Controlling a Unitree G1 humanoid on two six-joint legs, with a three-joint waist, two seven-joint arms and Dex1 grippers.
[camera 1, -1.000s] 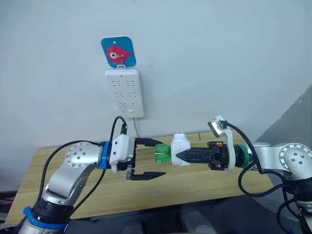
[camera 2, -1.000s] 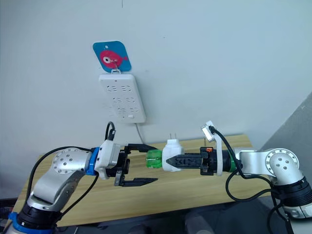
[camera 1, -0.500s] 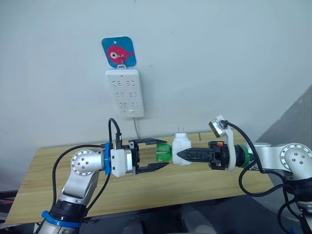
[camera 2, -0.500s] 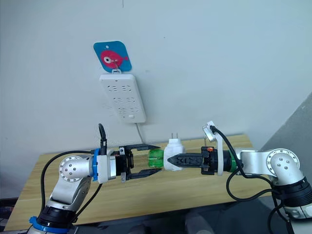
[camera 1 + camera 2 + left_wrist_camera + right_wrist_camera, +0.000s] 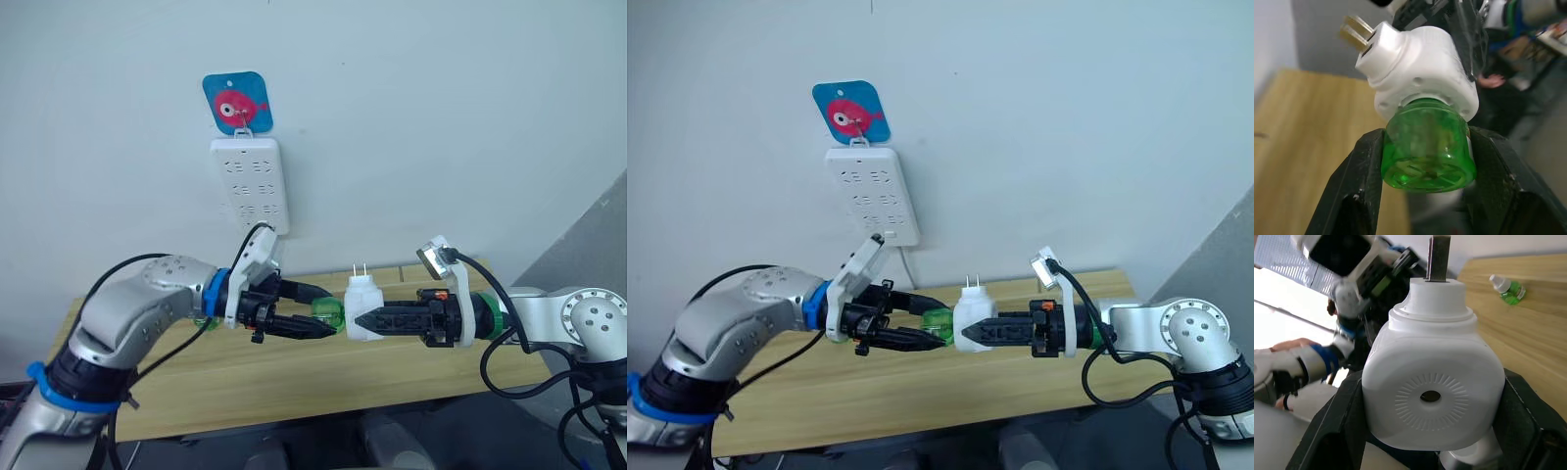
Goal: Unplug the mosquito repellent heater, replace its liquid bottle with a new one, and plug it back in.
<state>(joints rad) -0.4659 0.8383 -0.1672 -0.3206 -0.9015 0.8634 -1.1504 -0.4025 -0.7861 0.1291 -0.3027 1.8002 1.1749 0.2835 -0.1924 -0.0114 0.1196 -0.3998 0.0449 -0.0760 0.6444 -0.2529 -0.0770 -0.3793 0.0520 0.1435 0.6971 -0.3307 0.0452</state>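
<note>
Left gripper [image 5: 312, 323]: reaches in from the left at mid-height above the worktop [image 5: 294, 372]; its two black fingers [image 5: 1369, 181] are closed against opposite sides of the green liquid bottle [image 5: 1426, 149], as the left wrist view shows.

Green liquid bottle: clear green, short and round, seated in the underside of the mosquito repellent heater [image 5: 361, 306]; its free end faces the left arm.

Mosquito repellent heater: held in the air between the two arms, unplugged, well apart from the wall strip; two metal prongs [image 5: 359, 268] point upward.

Right gripper [image 5: 364, 318]: comes in from the right, fingers clamped on the heater's white body on both sides, vent face towards its wrist camera.

Key relation: bottle and heater lie on one roughly level line running left to right, bottle end towards the left fingers, heater end towards the right. Judged from this, separating them means turning or drawing the bottle leftward along that line while the right arm holds firm.

Spare bottle [image 5: 1508, 288]: green with a white cap, lying on its side on the worktop.

Power strip [image 5: 251, 185]: white, hung upright on the wall under a blue tag with a pink fish [image 5: 236, 103].

Count: one heater, two green bottles, one power strip, two grippers.
</note>
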